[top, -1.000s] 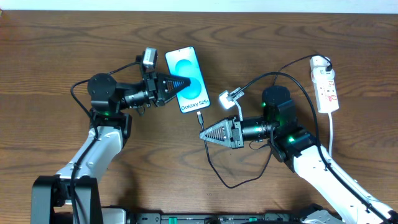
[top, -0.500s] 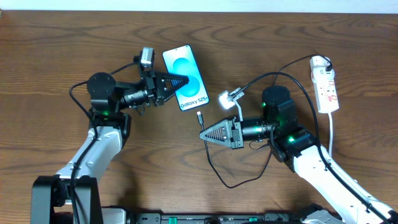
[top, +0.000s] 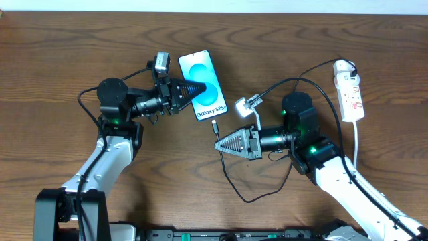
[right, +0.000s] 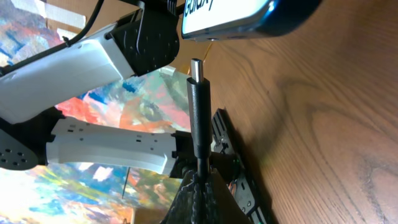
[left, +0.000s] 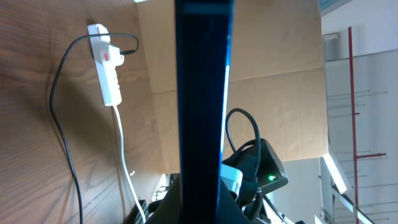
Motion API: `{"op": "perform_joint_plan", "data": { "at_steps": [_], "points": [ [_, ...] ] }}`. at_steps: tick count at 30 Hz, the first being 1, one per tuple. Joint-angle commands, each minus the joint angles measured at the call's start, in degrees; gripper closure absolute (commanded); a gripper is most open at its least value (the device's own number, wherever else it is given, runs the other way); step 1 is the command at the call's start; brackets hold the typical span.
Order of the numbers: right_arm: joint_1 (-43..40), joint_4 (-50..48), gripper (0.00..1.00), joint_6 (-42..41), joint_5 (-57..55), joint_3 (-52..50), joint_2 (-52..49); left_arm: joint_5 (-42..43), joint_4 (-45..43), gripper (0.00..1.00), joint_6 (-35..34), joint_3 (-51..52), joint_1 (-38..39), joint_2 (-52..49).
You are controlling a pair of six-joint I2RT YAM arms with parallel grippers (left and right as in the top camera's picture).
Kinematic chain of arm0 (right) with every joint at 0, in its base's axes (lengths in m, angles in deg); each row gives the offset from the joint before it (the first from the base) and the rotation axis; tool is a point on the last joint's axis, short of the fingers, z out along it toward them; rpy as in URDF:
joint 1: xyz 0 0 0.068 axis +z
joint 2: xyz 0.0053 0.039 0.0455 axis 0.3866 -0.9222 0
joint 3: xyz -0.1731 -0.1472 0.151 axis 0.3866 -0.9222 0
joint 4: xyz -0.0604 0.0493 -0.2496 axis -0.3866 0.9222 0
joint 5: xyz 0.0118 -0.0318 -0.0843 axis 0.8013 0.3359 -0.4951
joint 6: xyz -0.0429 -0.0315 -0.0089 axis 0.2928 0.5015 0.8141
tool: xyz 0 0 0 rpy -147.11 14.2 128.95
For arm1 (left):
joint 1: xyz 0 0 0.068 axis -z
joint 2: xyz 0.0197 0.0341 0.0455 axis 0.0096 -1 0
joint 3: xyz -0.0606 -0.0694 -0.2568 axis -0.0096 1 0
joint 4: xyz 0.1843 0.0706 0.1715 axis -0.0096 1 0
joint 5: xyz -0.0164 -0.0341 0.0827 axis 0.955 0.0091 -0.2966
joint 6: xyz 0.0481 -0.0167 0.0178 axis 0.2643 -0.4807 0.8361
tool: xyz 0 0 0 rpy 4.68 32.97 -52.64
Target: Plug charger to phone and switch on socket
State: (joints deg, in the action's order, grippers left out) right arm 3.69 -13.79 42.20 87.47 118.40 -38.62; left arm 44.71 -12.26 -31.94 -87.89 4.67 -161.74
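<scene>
The phone (top: 204, 86), light blue screen reading "Galaxy S25+", is held tilted above the table's upper middle. My left gripper (top: 198, 88) is shut on its left edge; in the left wrist view the phone (left: 202, 106) is a dark upright bar between my fingers. My right gripper (top: 221, 144) is shut on the black charger cable (top: 234, 187); its plug tip (top: 215, 124) points at the phone's bottom end, a small gap apart. In the right wrist view the plug tip (right: 196, 68) stands just below the phone's edge (right: 249, 15). The white socket strip (top: 352, 94) lies at the far right.
The charger's white plug head (top: 344, 66) sits in the strip's top end. The strip's white cord (top: 358, 144) runs down toward the front right. The cable loops on the table in front of the right arm. The strip also shows in the left wrist view (left: 107, 71).
The phone, held by my left gripper, shifted slightly left and back right, ending close to the plug tip. The right gripper and cable have stayed still.
</scene>
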Motion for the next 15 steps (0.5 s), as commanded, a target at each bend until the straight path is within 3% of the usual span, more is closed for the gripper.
{"op": "perform_joint_plan", "data": {
  "at_steps": [1, 15],
  "points": [
    [0.61, -0.02, 0.99, -1.55, -0.07, 0.07, -0.35, 0.76, -0.76, 0.93, 1.51, -0.85, -0.17, 0.20],
    [0.55, -0.07, 0.99, -2.91, -1.14, 0.09, -0.35, 1.86, -0.76, 0.93, 1.38, -0.85, -0.17, 0.20]
  ]
}}
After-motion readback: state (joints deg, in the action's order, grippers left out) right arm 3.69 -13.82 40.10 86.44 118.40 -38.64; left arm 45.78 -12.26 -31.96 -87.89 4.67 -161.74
